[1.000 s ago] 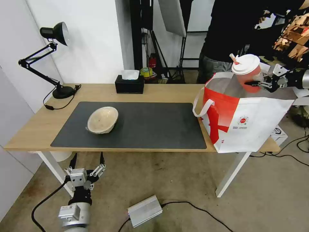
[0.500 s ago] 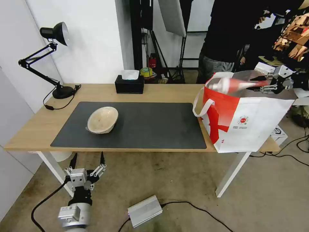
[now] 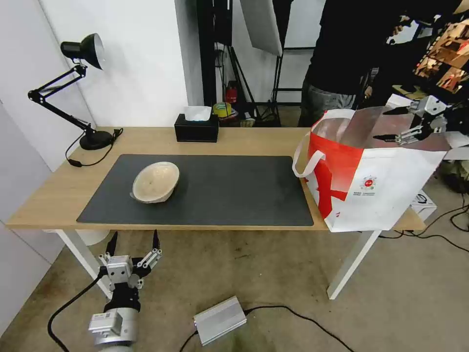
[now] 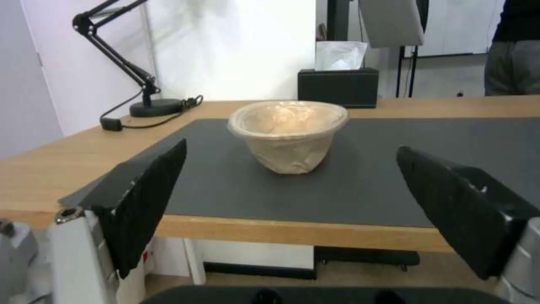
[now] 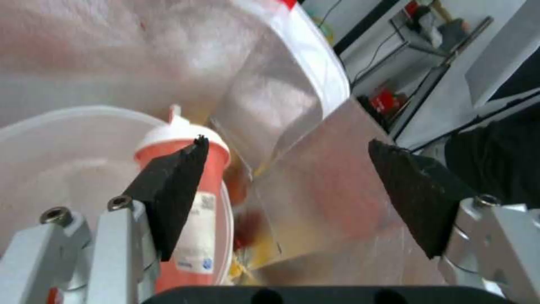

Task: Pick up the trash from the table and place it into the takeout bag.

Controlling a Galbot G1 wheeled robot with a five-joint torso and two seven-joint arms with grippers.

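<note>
A beige bowl (image 3: pixel 156 182) stands upright on the dark mat (image 3: pixel 234 193) of the table (image 3: pixel 53 195); the left wrist view shows the bowl (image 4: pixel 288 135) straight ahead. My left gripper (image 3: pixel 133 242) is held open in front of the table's front edge, apart from the bowl. The red-and-white takeout bag (image 3: pixel 371 181) stands on the table's right end. My right gripper (image 3: pixel 393 124) hovers open and empty over its mouth. Inside, against the foil lining (image 5: pixel 315 190), the red drink cup (image 5: pixel 197 236) with its white lid rests in the large white bowl (image 5: pixel 50 169).
A black desk lamp (image 3: pixel 80 49) and its cord occupy the table's far left corner. A black tissue box (image 3: pixel 197 128) sits at the back edge. A person in dark clothes stands behind the bag. A silver box (image 3: pixel 220 320) and cables lie on the floor.
My right gripper has let go of the red cup, which dropped from above the bag's mouth into the bag. The left arm and beige bowl have not moved.
</note>
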